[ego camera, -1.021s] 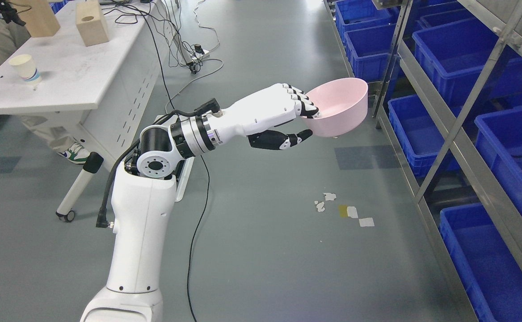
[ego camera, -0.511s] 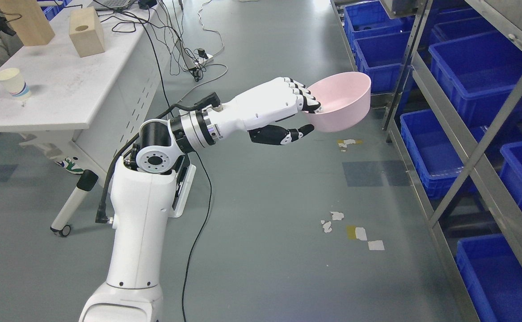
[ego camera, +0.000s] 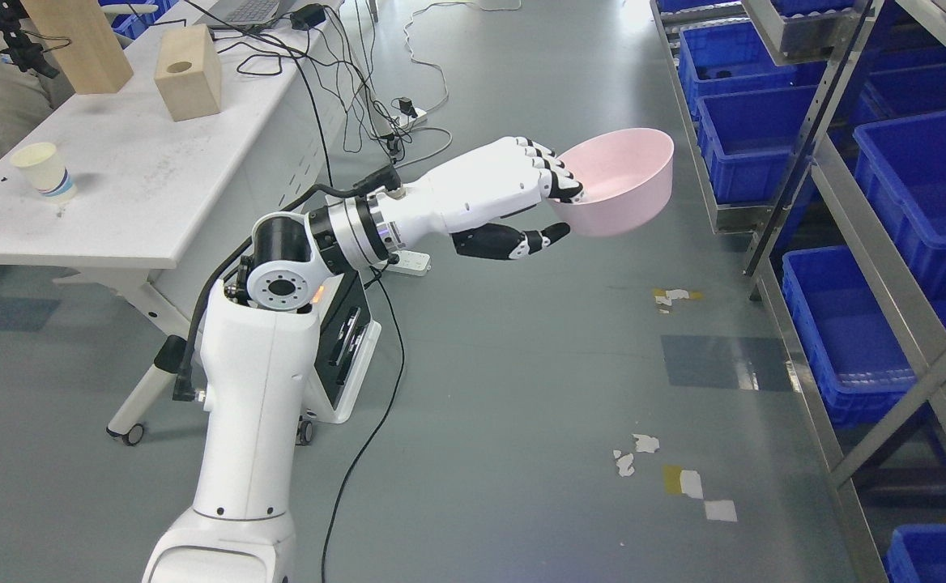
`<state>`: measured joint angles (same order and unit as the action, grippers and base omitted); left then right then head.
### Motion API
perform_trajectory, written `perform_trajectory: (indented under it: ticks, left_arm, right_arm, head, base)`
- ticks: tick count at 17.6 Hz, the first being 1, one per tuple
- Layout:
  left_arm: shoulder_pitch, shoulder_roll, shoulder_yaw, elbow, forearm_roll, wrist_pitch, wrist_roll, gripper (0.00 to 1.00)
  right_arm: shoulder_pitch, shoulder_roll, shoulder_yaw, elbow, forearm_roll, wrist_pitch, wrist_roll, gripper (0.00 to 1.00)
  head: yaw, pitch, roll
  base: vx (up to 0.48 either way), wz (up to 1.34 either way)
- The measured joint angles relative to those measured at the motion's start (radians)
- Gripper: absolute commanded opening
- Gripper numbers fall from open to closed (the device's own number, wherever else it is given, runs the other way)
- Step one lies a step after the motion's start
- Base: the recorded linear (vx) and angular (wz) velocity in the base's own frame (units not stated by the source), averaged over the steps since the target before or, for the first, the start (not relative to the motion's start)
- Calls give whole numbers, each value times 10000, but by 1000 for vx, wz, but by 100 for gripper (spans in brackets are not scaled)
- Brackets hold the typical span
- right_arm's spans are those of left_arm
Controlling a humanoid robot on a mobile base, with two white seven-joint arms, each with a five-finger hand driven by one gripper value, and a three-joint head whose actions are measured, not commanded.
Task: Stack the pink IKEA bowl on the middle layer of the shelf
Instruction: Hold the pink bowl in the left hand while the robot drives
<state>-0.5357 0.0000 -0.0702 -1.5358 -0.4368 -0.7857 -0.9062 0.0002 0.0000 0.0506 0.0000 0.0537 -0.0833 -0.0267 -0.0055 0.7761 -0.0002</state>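
View shifted since a second ago: shelf (ego camera: 850,210) and bins (ego camera: 752,134) slid right and down, table (ego camera: 125,186) nearer. Pink bowl (ego camera: 623,182) carried over floor, short of shelf. Left hand (ego camera: 513,198) grasping near rim, fingers inside. Best kept level on approach. No legible writing.

The left hand's fingertips (ego camera: 564,185) hide part of the pink bowl's (ego camera: 623,180) near rim (inside), and the metal shelf (ego camera: 862,202) runs off the right edge.
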Motion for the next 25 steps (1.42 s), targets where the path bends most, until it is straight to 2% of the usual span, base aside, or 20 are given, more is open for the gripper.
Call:
perform_trajectory:
  ticks: [16,20,25]
  left_arm:
    - [-19,1,6,-31,-18,0,8,3]
    - [-13,2,-32,-33,-31,0,14,3]
    - [-91,1,-85,-26,-44,0,-3,3]
  right_arm:
    - [-8,0,0,0,0,0,0,100]
    - [-2,0,0,0,0,0,5,100]
    - [7,0,0,0,0,0,5,100]
  head:
    - [0,0,0]
    - [0,0,0]
    - [0,0,0]
  base:
    - [239,-25]
    - [205,-545]
    - [151,-1208]
